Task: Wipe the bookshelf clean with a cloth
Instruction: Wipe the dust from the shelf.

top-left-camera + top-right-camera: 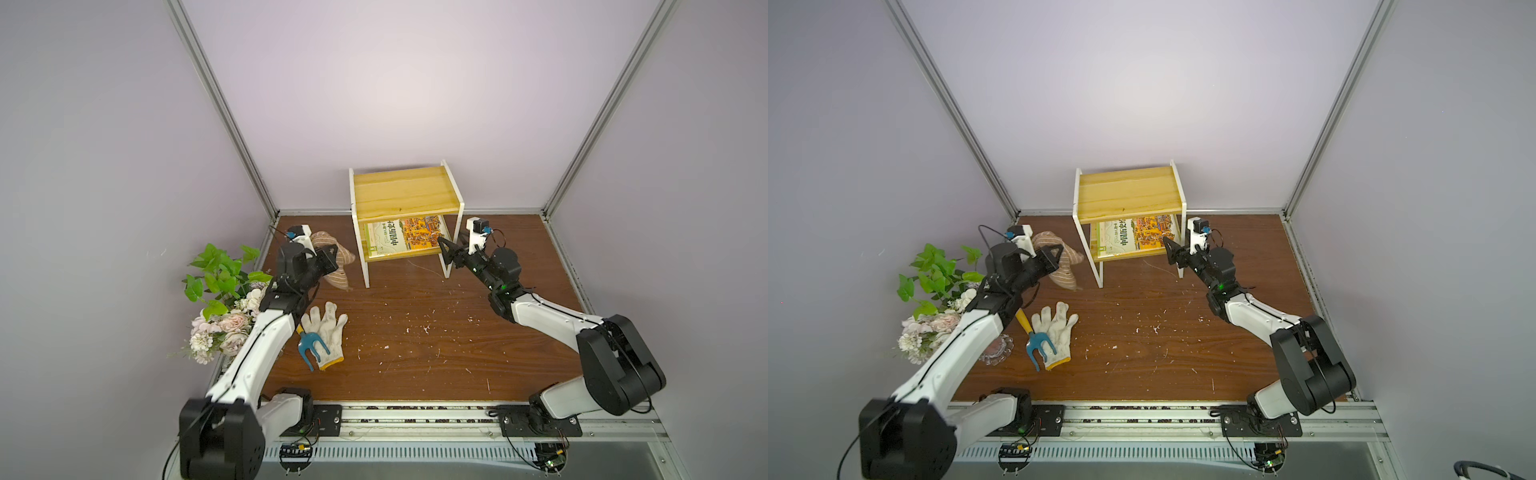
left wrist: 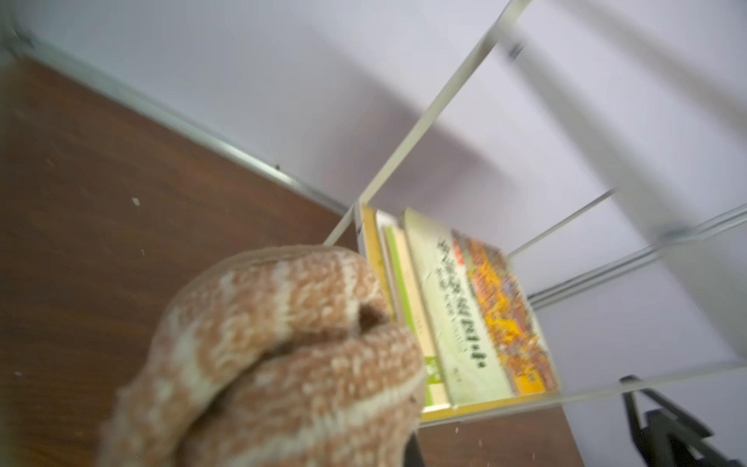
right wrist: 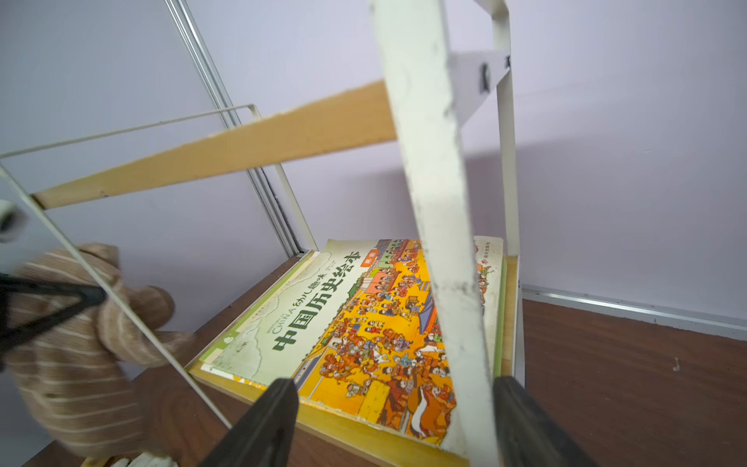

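Observation:
The bookshelf stands at the back middle of the brown table, its top pine board bare. A picture book lies on its lower board. My left gripper hangs left of the shelf, shut on the cloth, which droops from it in a bunch. In the left wrist view the cloth covers the jaws. My right gripper is open, its jaws on either side of the shelf's front right leg, near the lower board.
A white glove with a yellow cuff and a blue hand fork lie at the front left. Artificial flowers and a glass dish sit at the left edge. White crumbs dot the table.

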Controlling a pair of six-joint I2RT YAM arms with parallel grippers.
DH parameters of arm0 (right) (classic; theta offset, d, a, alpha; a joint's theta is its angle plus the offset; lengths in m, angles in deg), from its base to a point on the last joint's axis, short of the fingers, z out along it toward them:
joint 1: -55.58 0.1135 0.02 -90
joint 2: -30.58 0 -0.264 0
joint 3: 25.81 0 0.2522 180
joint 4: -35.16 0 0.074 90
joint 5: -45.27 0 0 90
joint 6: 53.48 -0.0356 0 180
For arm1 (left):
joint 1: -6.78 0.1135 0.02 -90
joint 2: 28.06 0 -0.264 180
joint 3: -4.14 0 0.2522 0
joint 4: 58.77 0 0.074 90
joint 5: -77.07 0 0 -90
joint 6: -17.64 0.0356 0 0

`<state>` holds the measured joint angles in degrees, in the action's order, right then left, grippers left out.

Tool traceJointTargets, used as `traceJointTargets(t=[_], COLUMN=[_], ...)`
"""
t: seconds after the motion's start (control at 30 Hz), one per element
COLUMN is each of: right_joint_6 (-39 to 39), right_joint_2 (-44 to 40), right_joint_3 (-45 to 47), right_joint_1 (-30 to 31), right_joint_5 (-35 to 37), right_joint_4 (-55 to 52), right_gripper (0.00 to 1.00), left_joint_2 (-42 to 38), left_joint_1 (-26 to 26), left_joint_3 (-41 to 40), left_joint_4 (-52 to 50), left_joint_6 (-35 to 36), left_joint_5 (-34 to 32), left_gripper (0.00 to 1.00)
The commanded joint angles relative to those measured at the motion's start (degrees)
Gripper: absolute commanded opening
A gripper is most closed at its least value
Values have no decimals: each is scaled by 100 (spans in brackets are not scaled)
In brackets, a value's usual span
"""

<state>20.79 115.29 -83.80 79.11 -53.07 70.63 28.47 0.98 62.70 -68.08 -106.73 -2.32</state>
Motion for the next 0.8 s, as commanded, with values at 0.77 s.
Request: traceJointTargets(t=[0.77], right_joint_6=[-1972], right_joint_2=[-1151], right_joint_3=[760], right_joint_1=[120], right_joint_5=[-1946], right_joint_4=[-835], right_gripper=[81], left_joint_2=[-144], left_joint_1=[-1454], left_joint_3=[-896], left_joint_4=[3331], left_joint_6=[-1283], left_joint_5=[906], left_gripper=[0])
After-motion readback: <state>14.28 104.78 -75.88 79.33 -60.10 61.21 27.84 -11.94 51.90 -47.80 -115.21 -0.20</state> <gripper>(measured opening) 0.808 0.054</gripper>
